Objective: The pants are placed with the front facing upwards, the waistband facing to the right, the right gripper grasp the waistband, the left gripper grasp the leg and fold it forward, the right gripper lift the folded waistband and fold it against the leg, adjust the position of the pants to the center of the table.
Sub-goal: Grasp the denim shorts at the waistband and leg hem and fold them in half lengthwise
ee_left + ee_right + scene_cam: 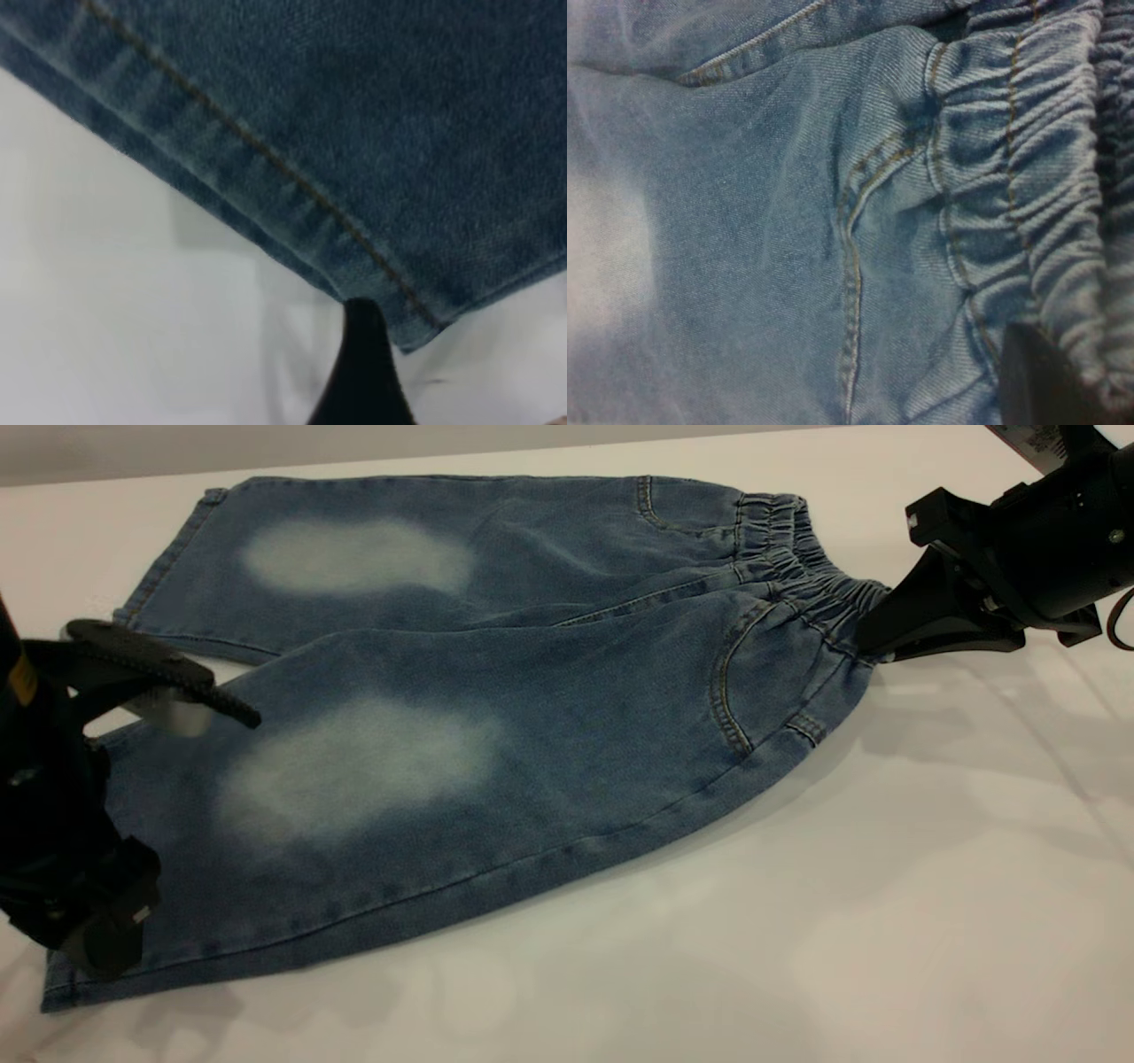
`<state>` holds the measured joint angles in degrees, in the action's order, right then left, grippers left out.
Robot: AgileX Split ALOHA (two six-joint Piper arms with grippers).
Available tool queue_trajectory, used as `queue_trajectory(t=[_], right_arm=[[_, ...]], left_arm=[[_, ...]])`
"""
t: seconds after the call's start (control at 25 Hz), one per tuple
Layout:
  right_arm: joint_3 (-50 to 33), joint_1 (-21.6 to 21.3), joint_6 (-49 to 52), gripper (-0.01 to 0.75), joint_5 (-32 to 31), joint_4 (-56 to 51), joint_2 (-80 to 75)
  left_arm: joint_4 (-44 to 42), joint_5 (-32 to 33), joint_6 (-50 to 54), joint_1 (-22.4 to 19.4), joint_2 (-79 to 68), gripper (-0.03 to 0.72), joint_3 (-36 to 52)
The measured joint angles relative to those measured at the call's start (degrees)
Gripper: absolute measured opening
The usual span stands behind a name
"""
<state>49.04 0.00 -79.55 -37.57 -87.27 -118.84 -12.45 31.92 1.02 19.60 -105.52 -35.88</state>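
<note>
Pants (pixel 461 717) lie flat on the table (pixel 797 921), front up, waistband (pixel 802 567) at the right end, both legs running left. Near leg's lower side seam runs diagonally from the hem corner at lower left up toward the waistband; broad bare table lies in front of that seam and to the right of the waistband. Far leg's hem sits close to the table's back edge, so little room behind the pants. Small gap of table shows between the two legs near the hems.

Right gripper (pixel 873 651) reaches in from the upper right of the pants, body tilted down, wedge fingers at the near end of the waistband and touching the ruched edge. Right wrist view shows one dark finger (pixel 1036 381) over the gathered band beside the front pocket seam. Jaws look nearly together at the band; whether fabric is pinched, cannot tell.

Left gripper (pixel 133 717) sits at the left end of the pants, over the near leg's hem. Jaws spread wide; wrist camera mount and its ridged cable above the denim, lower part of the arm down by the hem's near corner. Left wrist view shows a black fingertip (pixel 363 363) on the table just at the hem (pixel 266 159) corner, nothing gripped.
</note>
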Motion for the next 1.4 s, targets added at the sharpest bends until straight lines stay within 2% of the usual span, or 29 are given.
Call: queue_trajectory(t=[0.48, 0.92, 1.08, 1.4], right_arm=[[0.0, 0.0, 0.0, 0.032, 0.0, 0.2, 0.0], [0.0, 0.0, 0.0, 0.032, -0.1, 0.4, 0.0], [0.0, 0.0, 0.0, 0.032, -0.1, 0.4, 0.0], [0.0, 0.0, 0.0, 0.034, -0.1, 0.4, 0.0]], left_arm=[[-7.2, -2.7, 8.2, 0.0, -5.2, 0.498, 0.4], [-7.3, -3.7, 8.6, 0.0, -6.5, 0.491, 0.2], [-7.1, -3.9, 8.6, 0.0, -6.5, 0.441, 0.2], [-7.1, -3.9, 8.6, 0.0, -6.5, 0.264, 0.2]])
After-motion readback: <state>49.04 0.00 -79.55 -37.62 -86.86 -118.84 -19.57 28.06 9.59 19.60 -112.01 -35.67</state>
